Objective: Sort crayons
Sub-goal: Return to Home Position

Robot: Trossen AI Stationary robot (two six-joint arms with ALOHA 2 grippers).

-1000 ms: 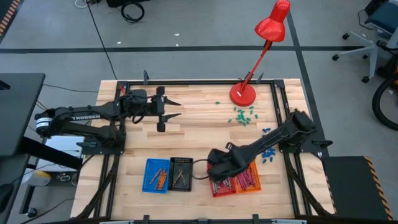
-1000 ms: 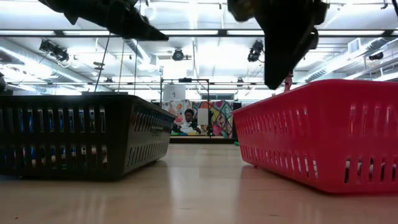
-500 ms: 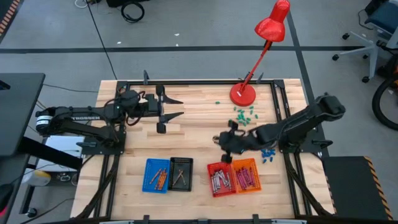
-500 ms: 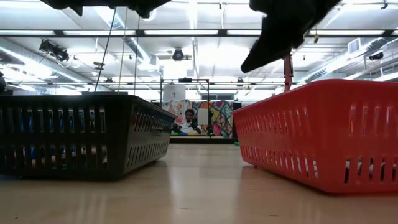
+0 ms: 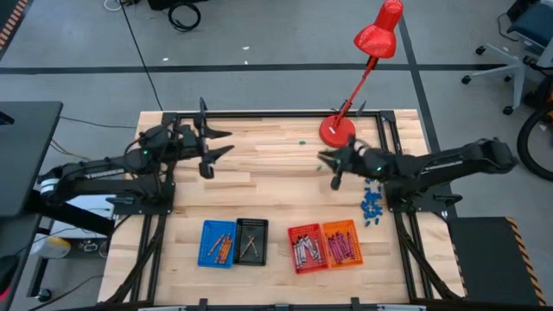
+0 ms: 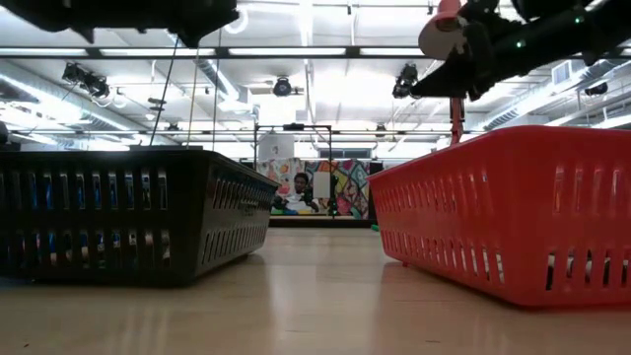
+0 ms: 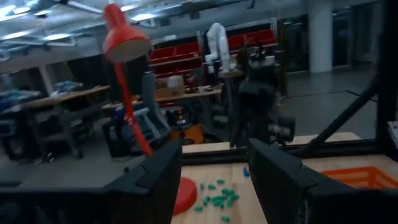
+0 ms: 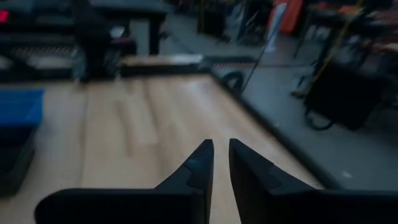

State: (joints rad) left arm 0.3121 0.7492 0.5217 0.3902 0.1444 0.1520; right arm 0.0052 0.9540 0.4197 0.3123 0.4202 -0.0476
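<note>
The crayons lie sorted in four small baskets at the table's near edge: orange-brown ones in the blue basket (image 5: 218, 244), a few in the black basket (image 5: 251, 241), grey-white ones in the red basket (image 5: 304, 249), and magenta ones in the orange basket (image 5: 340, 244). My right gripper (image 5: 323, 156) hovers near the red lamp's base (image 5: 337, 130). It points toward the table's left, with only a narrow gap between its fingers (image 8: 219, 148) and nothing in it. My left gripper (image 5: 226, 142) hangs open and empty over the far left of the table, pointing right (image 7: 214, 168).
Small green bits (image 7: 216, 199) lie on the wood beside the lamp base, partly under my right gripper. Blue chunks (image 5: 371, 206) are scattered near the right edge. The low view shows the black basket (image 6: 128, 212) and the red basket (image 6: 513, 212), with bare wood between them.
My right gripper has left the red basket. It has swung toward the table's far side, up beside the lamp base, and turned from pointing down to nearly level. My left gripper has drawn back a little toward the table's left and tipped up.
</note>
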